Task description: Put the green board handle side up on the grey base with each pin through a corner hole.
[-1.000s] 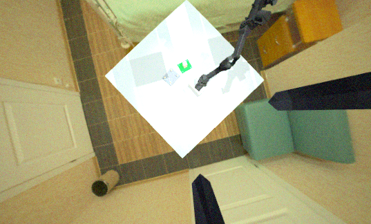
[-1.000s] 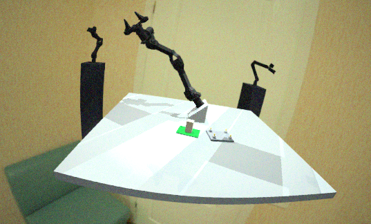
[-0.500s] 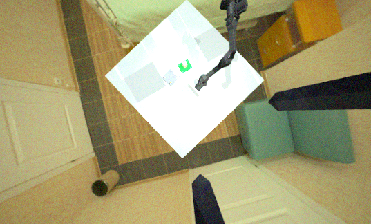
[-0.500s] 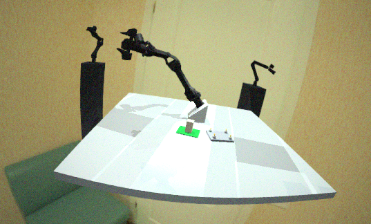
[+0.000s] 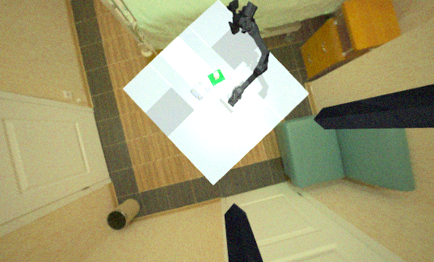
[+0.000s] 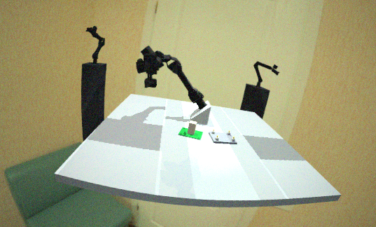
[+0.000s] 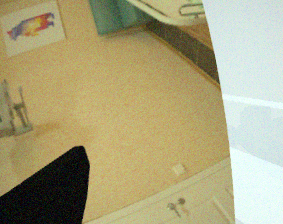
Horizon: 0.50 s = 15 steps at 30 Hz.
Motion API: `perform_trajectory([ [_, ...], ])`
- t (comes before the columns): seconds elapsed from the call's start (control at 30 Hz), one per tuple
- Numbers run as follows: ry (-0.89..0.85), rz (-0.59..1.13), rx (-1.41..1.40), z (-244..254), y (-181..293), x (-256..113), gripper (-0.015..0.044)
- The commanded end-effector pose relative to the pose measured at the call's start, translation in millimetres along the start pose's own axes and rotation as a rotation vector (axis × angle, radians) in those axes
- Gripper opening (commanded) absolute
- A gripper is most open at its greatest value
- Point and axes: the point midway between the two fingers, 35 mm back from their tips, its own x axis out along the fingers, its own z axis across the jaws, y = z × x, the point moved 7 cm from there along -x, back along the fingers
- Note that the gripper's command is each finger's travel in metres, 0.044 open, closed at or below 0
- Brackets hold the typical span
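Seen from above, shows the green board point(image 5: 212, 81) point(image 6: 197, 136) flat on the white table point(image 5: 214, 154) point(image 6: 196, 168) point(image 7: 257, 125), just beside the grey base point(image 5: 198, 92) point(image 6: 223, 137) and not on it. Bends the black arm point(image 5: 262, 66) point(image 6: 185, 78) out past the board, carrying the gripper point(image 5: 231, 17) point(image 6: 145, 75) point(image 7: 193, 140) over toward the pale green bed point(image 5: 186, 20), well apart from board and base alike. Has a teal chair point(image 5: 311, 154) point(image 6: 49, 189) near one table corner and an orange cabinet point(image 5: 327, 48) near the bed.

In the exterior view, sets the board flat on the table, with its square handle point(image 6: 192, 129) standing upright on top. Places the base just beside it, with a gold-tipped post near each corner and with nothing seated on the pins. Raises the gripper high above the table, on the board's side and off from it, in a tangle of dark parts too small to read finger by finger. Includes two smaller arms on dark pillars point(image 6: 93, 98) point(image 6: 255, 99) behind the table.

At the wrist, shows one dark fingertip point(image 7: 67, 175) at lower left and only a sliver of the other at the right edge, spread wide open and gripping nothing. Looks past them to the tan wall point(image 7: 127, 100), a colourful picture point(image 7: 33, 29) and a strip of table, with neither board nor base in sight.
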Motion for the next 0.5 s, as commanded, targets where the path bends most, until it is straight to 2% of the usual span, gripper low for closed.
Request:
perform_trajectory([
  [0.0,0.182,0.140,-0.115,-26,54,16,0.0440],
  [0.23,0.469,0.376,-0.385,-73,139,18,0.0440],
  [0.47,0.735,0.614,-0.780,-121,211,-9,0.0440],
])
